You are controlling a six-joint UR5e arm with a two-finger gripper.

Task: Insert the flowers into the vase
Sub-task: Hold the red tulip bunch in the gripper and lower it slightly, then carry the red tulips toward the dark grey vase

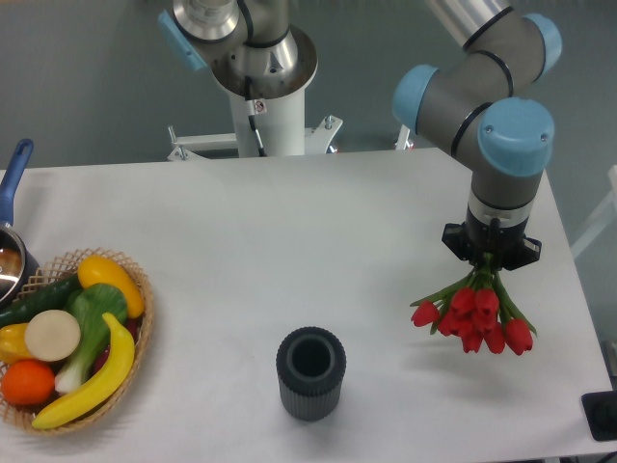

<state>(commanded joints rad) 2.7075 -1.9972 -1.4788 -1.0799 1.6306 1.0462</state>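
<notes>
**Tulips gripped, vase not yet reached**

Nearest, the short dark grey ribbed vase (310,372) stands upright on the white bench (289,241), round mouth open and bare. At the left edge sits a woven wicker basket (145,318) of toy fruit and vegetables, with a blue-handled pan (12,231) partly in view behind it. Further back and well to the right of the vase, the bunch of red tulips with green stems (474,316) hangs in the black pincer (492,249), which is closed on the stems; the buds droop below it, toward the bench. The grey and blue arm (492,106) reaches in from the upper right, wrist pointing straight down. By my reading, the carry step is in hand: the bunch is grasped but far from the mouth. The next move likely calls for turning the stems downward and bringing them over the vase.
</notes>
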